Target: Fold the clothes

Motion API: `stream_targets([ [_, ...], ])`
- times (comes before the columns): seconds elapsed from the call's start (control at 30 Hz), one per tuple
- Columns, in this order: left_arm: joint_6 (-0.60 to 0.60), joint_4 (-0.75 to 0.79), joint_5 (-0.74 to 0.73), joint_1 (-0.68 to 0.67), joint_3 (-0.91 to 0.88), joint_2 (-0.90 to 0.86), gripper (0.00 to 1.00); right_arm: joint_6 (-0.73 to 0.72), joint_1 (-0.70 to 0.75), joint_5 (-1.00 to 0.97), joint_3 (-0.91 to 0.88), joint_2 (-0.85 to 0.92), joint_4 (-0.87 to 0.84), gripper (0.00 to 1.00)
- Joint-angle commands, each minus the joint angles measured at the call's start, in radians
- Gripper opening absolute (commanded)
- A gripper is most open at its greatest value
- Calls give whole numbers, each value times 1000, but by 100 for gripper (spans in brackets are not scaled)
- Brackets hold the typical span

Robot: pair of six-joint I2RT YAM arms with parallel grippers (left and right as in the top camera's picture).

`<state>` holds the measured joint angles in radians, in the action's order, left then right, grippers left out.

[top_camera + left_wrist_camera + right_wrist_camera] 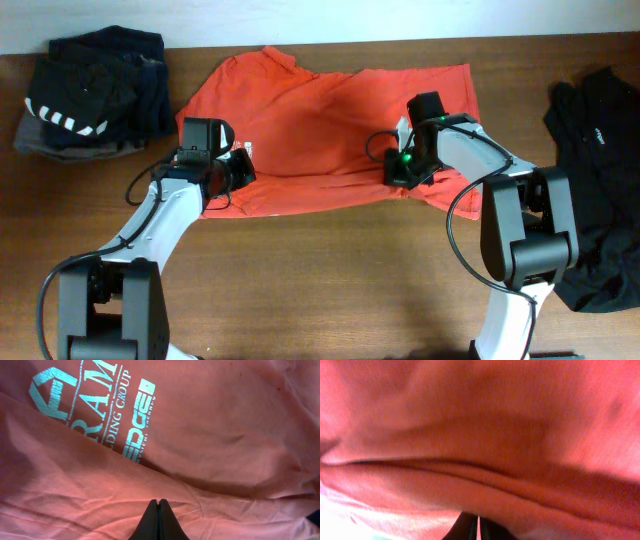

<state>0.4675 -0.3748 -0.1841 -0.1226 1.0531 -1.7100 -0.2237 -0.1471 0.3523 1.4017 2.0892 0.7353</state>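
The orange-red T-shirt (pixel 320 120) lies spread across the middle of the table, creased, with its collar toward the back left. My left gripper (pixel 243 168) hovers at the shirt's lower left edge. In the left wrist view its fingers (pixel 158 502) are shut above the T-shirt (pixel 225 435), no fabric showing between them, and white lettering (pixel 95 400) runs across the top left. My right gripper (pixel 398 172) sits at the lower right edge. In the right wrist view a thick fold of the T-shirt (pixel 495 420) hangs over the nearly closed right gripper (pixel 478 519), red cloth showing in the slit.
A dark folded pile with white stripes (pixel 90 95) sits at the back left corner. A loose black garment (pixel 600 190) lies along the right edge. Bare wooden table (pixel 330 290) stretches in front of the shirt between the two arm bases.
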Motion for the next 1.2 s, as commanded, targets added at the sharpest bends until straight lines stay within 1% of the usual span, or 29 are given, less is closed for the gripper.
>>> stream_targets([
  [0.0, -13, -1, -10, -4, 19, 22, 1, 34, 11, -124, -5, 27, -51, 9],
  [0.13, -13, 0, -10, -4, 19, 22, 1, 51, 11, -170, -5, 27, -116, 11],
  [0.27, -14, 8, 2, -4, 19, 22, 1, 60, 11, -181, 1, 27, -115, 17],
  [0.43, -14, 14, 64, -4, 19, 22, 1, 60, 12, -182, 45, 26, -31, 17],
  [0.57, -14, 7, 81, -4, 19, 21, 1, 59, 12, -181, 158, 4, 133, 23],
  [0.6, -14, 2, 82, -4, 19, 21, 2, 60, 12, -181, 183, -1, 169, 28],
  [0.63, -14, -3, 89, -4, 19, 21, 2, 60, 12, -182, 216, -7, 213, 36],
  [0.67, -14, -11, 102, -4, 19, 21, 4, 60, 12, -182, 246, -9, 254, 55],
  [0.7, -14, -21, 114, -4, 19, 21, 6, 60, 12, -182, 283, -9, 307, 70],
  [0.73, -14, -29, 124, -4, 19, 21, 7, 60, 12, -193, 310, -9, 350, 79],
  [0.8, -14, -47, 132, -4, 19, 21, 9, 59, 12, -274, 356, -9, 449, 89],
  [0.83, -14, -53, 129, -4, 19, 21, 9, 59, 12, -315, 364, -9, 488, 91],
  [0.93, -13, -83, 121, -4, 19, 21, 5, 50, 27, -385, 361, -6, 555, 90],
  [0.97, -13, -91, 121, -4, 18, 21, 4, 51, 36, -391, 356, -6, 562, 87],
  [1.07, -13, -107, 121, -4, 12, 13, 3, 27, 81, -391, 342, -6, 562, 70],
  [1.13, -13, -114, 121, -4, 12, -9, 3, 21, 121, -387, 325, -6, 545, 57],
  [1.17, -13, -115, 119, -4, 12, -23, 3, 21, 140, -382, 317, -6, 538, 48],
])
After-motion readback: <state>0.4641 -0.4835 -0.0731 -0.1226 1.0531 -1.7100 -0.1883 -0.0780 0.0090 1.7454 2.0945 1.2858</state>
